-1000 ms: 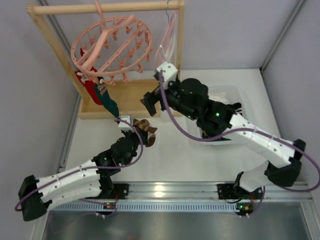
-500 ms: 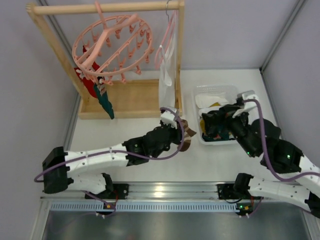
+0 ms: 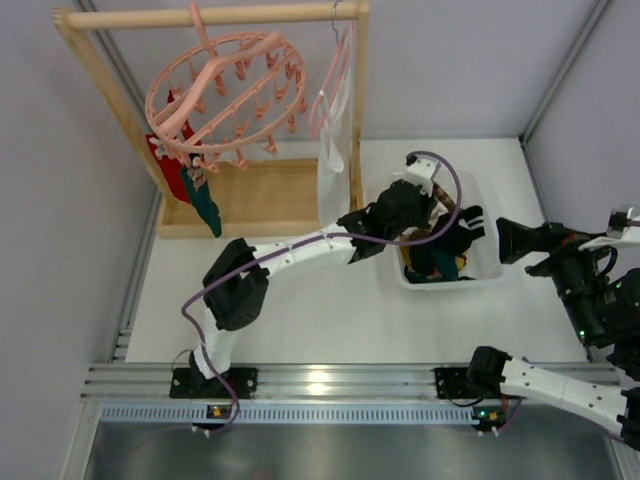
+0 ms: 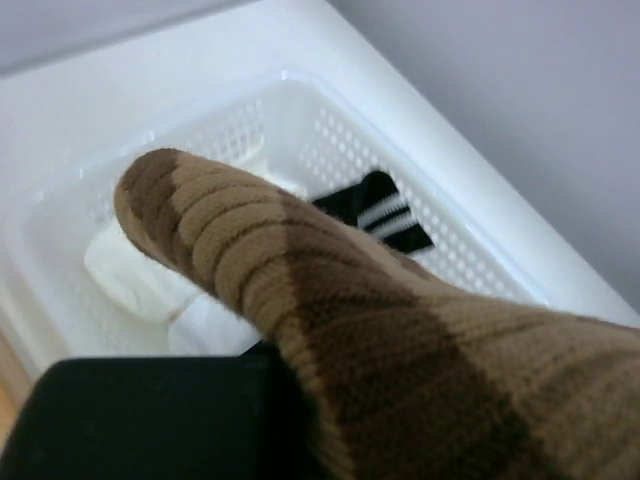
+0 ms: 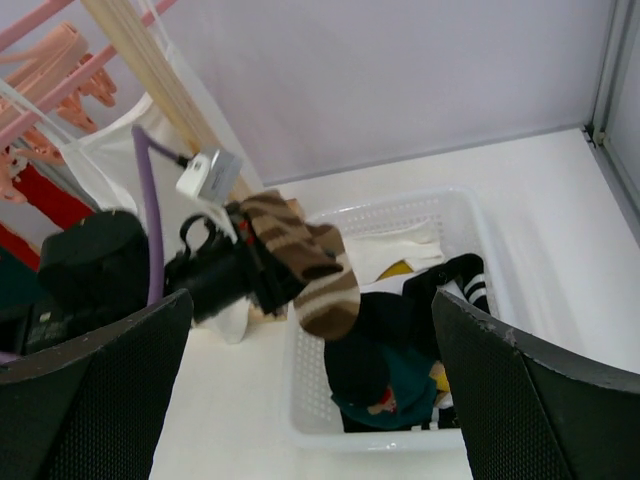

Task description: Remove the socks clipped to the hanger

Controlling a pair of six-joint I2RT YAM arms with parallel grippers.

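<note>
Right wrist view gives the best look: a brown striped sock (image 5: 305,265) hangs toe-down from the left gripper (image 5: 258,258), jaws pinched on its cuff end, right above the left side of the white basket (image 5: 300,405). That placement looks like a drop about to happen, since the sock's toe is over the pile rather than over the table. In the basket lie a black sock with white stripes (image 5: 462,282) and a dark teal one (image 5: 385,395), with something white beneath.

Back at the round pink hanger (image 3: 225,95), two socks remain clipped at its lower left edge, a red sock (image 3: 172,172) and a teal sock (image 3: 207,207) just beside it, so the job looks partly done.

The right gripper (image 3: 515,243) sits off to the basket's right, jaws spread wide and holding nothing, likely parked clear of the left arm's reach.

The hanger hooks on a wooden rail frame (image 3: 215,15), sharing it with a slim hanger carrying white cloth (image 3: 332,150). All of it stands on a white table (image 3: 300,300) boxed in by plain grey walls.
</note>
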